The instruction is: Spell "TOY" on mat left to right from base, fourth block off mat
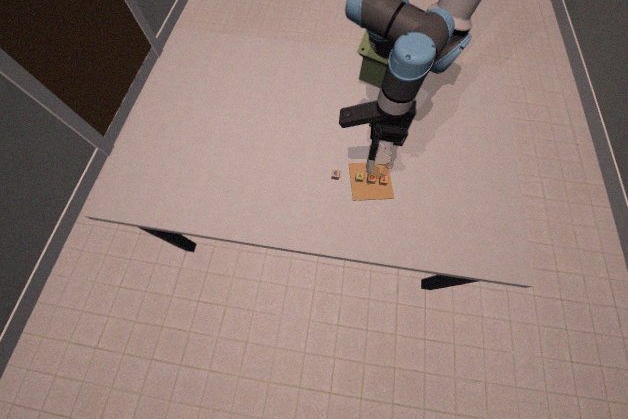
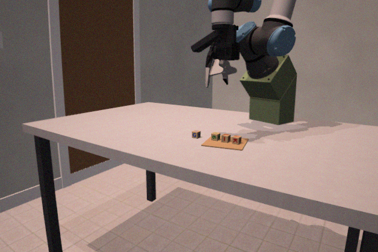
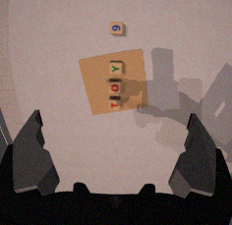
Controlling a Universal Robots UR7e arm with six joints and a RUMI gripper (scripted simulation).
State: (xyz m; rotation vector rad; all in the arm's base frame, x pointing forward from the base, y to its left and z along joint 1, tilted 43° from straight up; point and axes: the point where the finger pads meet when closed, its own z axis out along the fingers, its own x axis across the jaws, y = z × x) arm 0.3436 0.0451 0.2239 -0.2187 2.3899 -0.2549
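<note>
Orange mat [image 3: 98, 82], red T [image 3: 114, 105], red O [image 3: 115, 87], green Y [image 3: 115, 68], blue-lettered blk [image 3: 116, 28]
</note>
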